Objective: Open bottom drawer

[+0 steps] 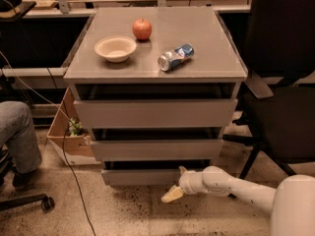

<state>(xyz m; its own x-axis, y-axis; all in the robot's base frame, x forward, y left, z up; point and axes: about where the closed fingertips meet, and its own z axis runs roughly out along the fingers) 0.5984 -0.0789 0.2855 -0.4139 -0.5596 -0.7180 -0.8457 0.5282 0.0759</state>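
Observation:
The bottom drawer [142, 177] is the lowest and narrowest grey front of the grey cabinet [155, 68] and sits nearly flush, just above the floor. My gripper [177, 182] is at the right part of that front, on the end of my white arm [231, 186], which reaches in from the lower right. It is open: one tan fingertip [182, 170] is at the front's top edge and the other [171, 194] hangs below its bottom edge. The drawer's interior is hidden.
On the cabinet top are a beige bowl [115, 48], a red apple [141, 29] and a lying can [175, 57]. A black office chair [280, 107] stands to the right. A cardboard box [69, 136], a cable and a seated person's leg [19, 132] are on the left.

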